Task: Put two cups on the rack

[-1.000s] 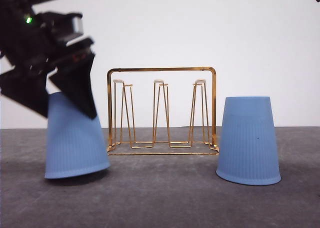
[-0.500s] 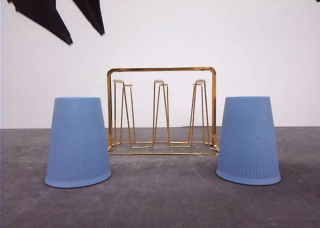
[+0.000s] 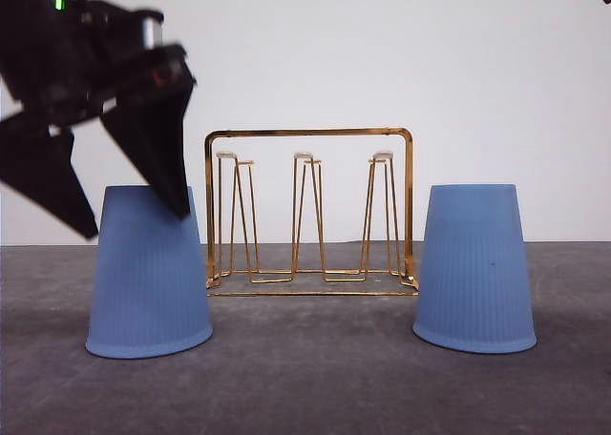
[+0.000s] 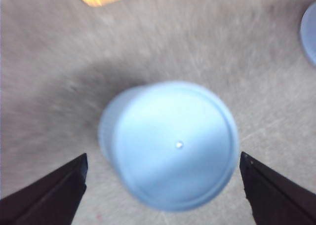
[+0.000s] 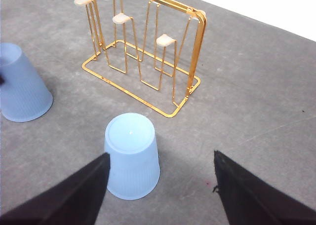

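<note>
Two light blue ribbed cups stand upside down on the grey table, the left cup [image 3: 148, 278] and the right cup [image 3: 474, 268], either side of the gold wire rack [image 3: 310, 211]. My left gripper [image 3: 136, 223] is open, its black fingers straddling the top of the left cup; the left wrist view, blurred, shows this cup's base [image 4: 168, 141] between the fingers of the left gripper [image 4: 161, 157]. My right gripper [image 5: 161, 155] hangs open well above the right cup [image 5: 132, 156]. The rack [image 5: 143, 52] and the left cup [image 5: 22, 87] lie beyond it.
The rack has three pairs of upright white-tipped prongs [image 3: 304, 156], all bare. A white wall [image 3: 430, 72] backs the table. Open grey tabletop [image 3: 315, 378] lies in front of the rack and between the cups.
The left cup, tilted under the left gripper a second ago, now stands flat. The left gripper rose off it, then dropped back over its top. The right cup and the rack have not moved.
</note>
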